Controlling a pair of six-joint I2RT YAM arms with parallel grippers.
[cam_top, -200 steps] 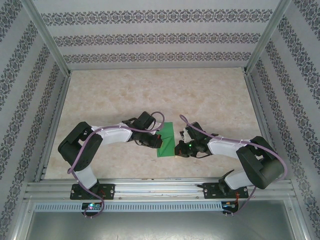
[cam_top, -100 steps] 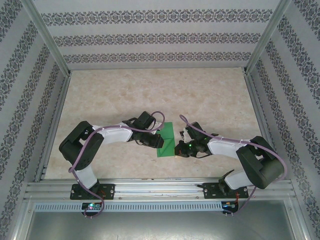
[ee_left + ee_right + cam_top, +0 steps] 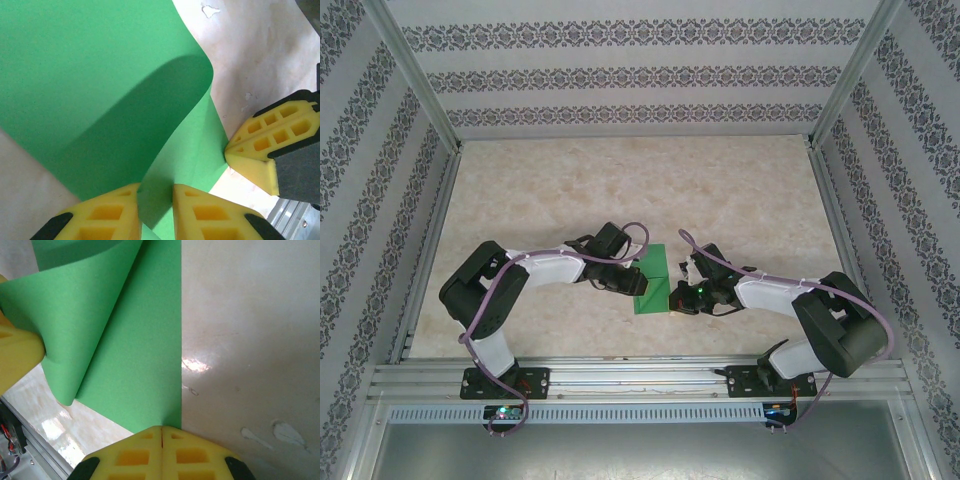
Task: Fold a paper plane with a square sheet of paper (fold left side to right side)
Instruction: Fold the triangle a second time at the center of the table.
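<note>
Fold half done, green sheet (image 3: 75, 75) curled, uncreased; L gripper (image 3: 155, 192) jaws parted round flap, R gripper (image 3: 161, 432) jaws pressed together at edge.

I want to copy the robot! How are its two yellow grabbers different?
The left gripper has its jaws slightly apart, with the curled flap of the green sheet between them; the right gripper is shut. The left gripper sits at the lifted flap; the right gripper rests on the sheet's flat edge. Both have yellow fingers.
</note>
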